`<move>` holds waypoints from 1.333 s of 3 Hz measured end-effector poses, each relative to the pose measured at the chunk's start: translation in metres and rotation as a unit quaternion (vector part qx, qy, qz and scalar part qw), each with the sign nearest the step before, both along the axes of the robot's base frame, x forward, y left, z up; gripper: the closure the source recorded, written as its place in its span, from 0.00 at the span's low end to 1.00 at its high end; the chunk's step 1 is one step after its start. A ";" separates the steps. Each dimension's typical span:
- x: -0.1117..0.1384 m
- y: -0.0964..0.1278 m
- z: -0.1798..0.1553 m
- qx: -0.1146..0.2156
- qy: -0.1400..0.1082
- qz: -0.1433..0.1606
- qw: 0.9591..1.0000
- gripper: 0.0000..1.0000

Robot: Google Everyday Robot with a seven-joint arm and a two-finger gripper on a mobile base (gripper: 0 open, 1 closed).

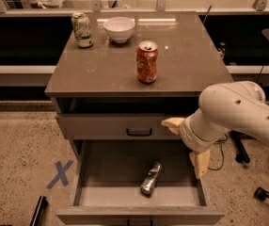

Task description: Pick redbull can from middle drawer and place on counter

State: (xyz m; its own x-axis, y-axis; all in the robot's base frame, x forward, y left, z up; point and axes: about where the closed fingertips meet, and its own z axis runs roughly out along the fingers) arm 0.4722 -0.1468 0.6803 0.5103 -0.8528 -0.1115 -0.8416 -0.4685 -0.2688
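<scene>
At right wall of middle drawer: gripper | redbull can lower-left of fingers

the scene is rather dim, with a warm brownish tint. light seems to come from above and behind: the counter shows pale glare streaks beside the white bowl. the middle drawer lies in shadow toward its back. the gripper, fingers spread by the drawer's right wall, is evenly lit. the redbull can carries a small glint.
</scene>
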 end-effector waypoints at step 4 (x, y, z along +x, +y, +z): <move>0.009 0.048 -0.157 -0.078 0.019 0.252 0.964 0.00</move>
State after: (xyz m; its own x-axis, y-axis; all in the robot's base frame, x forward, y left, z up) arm 0.4816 -0.0983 0.5231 0.8620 -0.5062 -0.0280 -0.5050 -0.8525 -0.1352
